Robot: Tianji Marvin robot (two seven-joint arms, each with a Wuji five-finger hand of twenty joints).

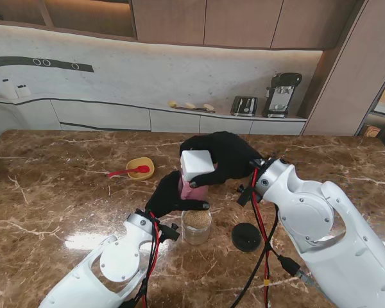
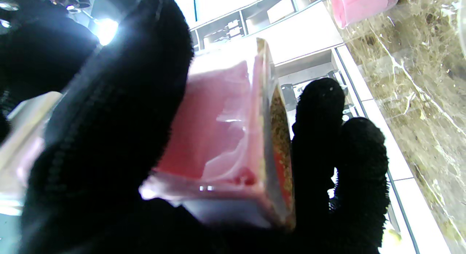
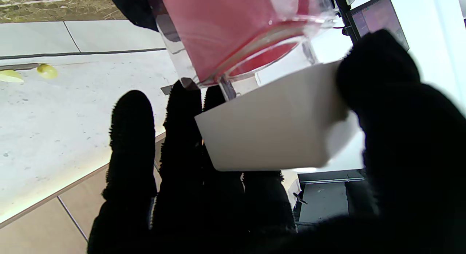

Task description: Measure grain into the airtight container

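A pink see-through grain container is held up over a glass jar that has grain in its bottom and stands on the table. My left hand is shut on the container's body. My right hand is shut on the white square cap at its upper end. In the left wrist view, grain lies along one wall of the container, between my thumb and fingers. In the right wrist view the cap sits against the pink body.
A round black lid lies on the marble table to the right of the jar. Farther back on the left, a yellow bowl holds a red spoon. Red and black cables hang from my right wrist.
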